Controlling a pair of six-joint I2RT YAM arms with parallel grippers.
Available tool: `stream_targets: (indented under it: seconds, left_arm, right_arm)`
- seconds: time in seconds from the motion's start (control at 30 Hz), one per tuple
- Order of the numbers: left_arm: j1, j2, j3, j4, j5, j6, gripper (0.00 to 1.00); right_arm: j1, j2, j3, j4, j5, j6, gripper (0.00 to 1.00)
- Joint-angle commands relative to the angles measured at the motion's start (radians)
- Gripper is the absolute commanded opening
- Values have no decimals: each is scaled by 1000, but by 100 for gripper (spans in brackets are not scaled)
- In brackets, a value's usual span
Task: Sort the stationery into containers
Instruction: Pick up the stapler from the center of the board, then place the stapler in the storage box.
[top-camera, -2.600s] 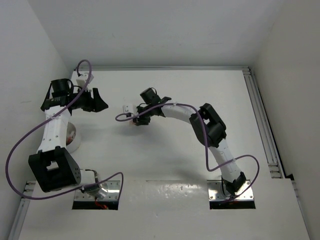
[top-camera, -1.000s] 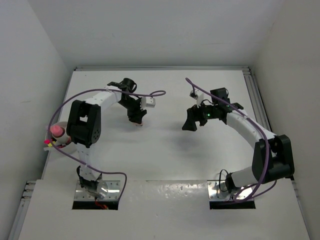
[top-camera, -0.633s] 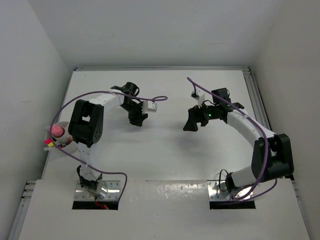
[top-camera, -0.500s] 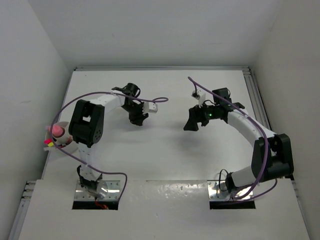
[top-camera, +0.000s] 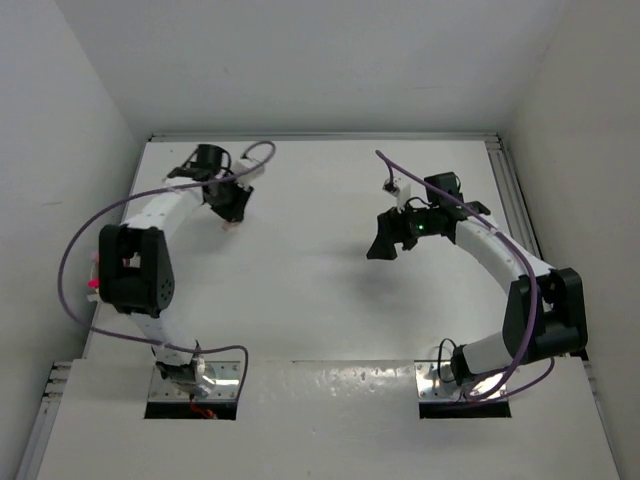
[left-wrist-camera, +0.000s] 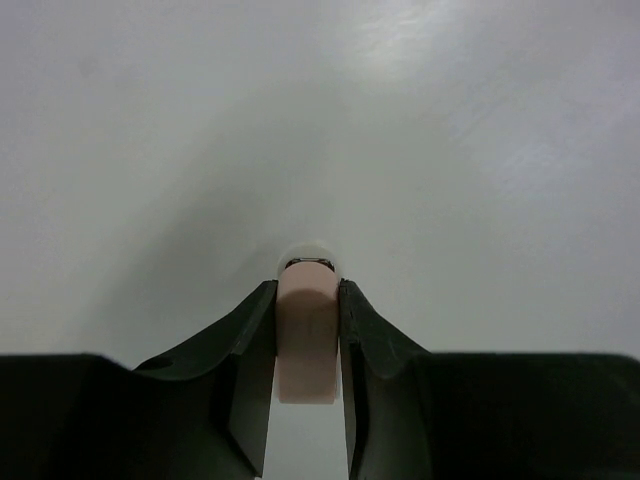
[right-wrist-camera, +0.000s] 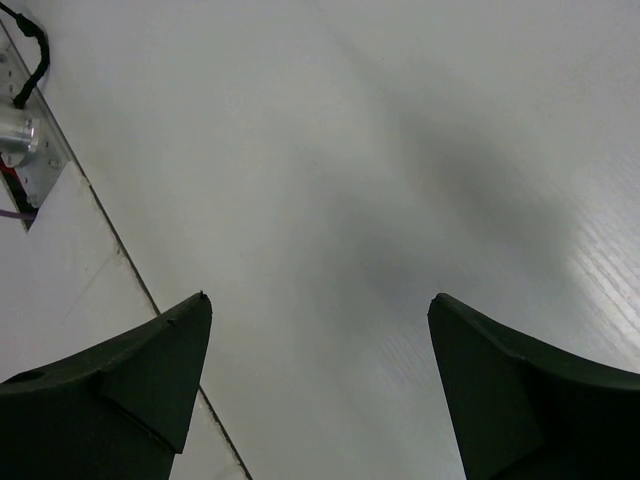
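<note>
My left gripper (top-camera: 232, 214) is shut on a pale pink eraser (top-camera: 231, 225) and holds it over the far left part of the white table. In the left wrist view the eraser (left-wrist-camera: 306, 340) sits upright between the two black fingers (left-wrist-camera: 240, 360), with a whitish end showing past its tip. My right gripper (top-camera: 383, 244) is open and empty above the table's right middle; in the right wrist view (right-wrist-camera: 318, 300) only bare table lies between its fingers. The containers are hidden behind the left arm's elbow; only a pink tip (top-camera: 93, 284) shows at the left edge.
The left arm's elbow (top-camera: 130, 270) stands at the table's left edge. A metal rail (top-camera: 520, 230) runs along the right edge. The right wrist view shows the table's front seam and a metal mounting plate (right-wrist-camera: 20, 150) at upper left.
My left gripper has swung from the table's middle to the far left with the pink eraser in it, and its elbow now covers the containers. The right arm has barely moved.
</note>
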Motion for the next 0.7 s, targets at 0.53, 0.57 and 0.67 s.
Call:
stream_targets:
  seconds: [0.53, 0.57, 0.67]
  left_arm:
    - [400, -301, 95, -321, -645, -725, 0]
    - [409, -299, 100, -330, -649, -723, 0]
    - [430, -307, 88, -326, -639, -700, 0]
  right_arm:
    - [101, 20, 219, -101, 7, -83, 88]
    - [103, 23, 231, -107, 7, -83, 88]
    - [109, 23, 234, -103, 7, -77, 88]
